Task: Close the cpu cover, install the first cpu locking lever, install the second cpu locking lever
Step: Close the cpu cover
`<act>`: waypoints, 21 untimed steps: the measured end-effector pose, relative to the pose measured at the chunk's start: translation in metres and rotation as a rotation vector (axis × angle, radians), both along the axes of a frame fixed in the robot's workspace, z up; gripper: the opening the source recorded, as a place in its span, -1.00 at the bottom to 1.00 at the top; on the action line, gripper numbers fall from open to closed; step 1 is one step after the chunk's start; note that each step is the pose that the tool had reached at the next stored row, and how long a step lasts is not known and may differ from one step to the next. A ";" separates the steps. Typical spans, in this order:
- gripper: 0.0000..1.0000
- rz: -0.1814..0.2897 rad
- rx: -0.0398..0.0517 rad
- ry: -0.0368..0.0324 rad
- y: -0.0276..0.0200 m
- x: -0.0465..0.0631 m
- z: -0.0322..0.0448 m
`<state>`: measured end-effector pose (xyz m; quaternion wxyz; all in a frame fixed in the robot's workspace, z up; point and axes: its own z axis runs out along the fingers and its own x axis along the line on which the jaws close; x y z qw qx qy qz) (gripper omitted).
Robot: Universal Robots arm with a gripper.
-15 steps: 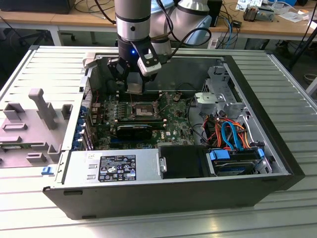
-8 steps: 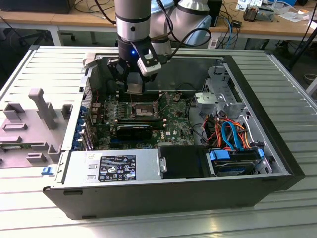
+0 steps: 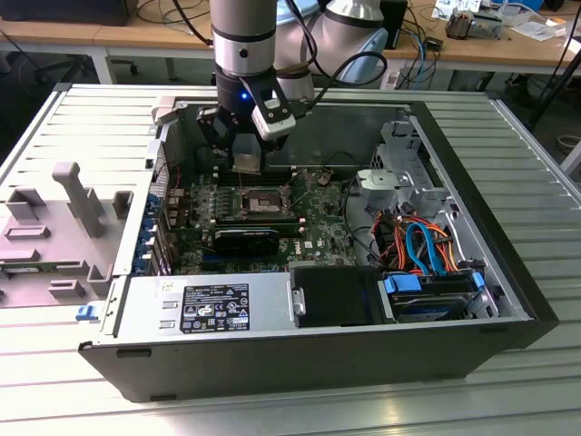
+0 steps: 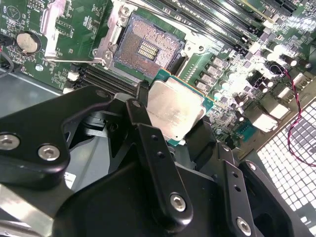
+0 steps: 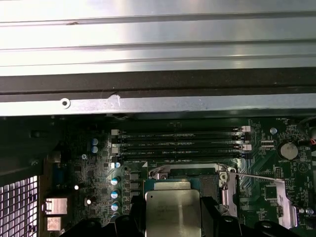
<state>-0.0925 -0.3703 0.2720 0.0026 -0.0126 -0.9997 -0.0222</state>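
Jaws of gripper, upper centre of the exterior view, grasp processor chip above bare socket. The cpu cover stands open beside socket, locking lever seemingly unlatched. All three steps left.

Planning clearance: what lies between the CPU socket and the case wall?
In the first wrist view, long black memory slots run side by side between socket and case wall. The claw grips a chip.
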 end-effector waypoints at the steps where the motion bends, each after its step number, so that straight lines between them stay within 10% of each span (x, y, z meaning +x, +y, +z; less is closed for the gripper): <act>1: 0.09 0.000 -0.0005 0.0000 0.0000 0.000 -0.0001; 21: 0.09 0.000 -0.0105 0.0001 -0.0002 0.000 -0.0020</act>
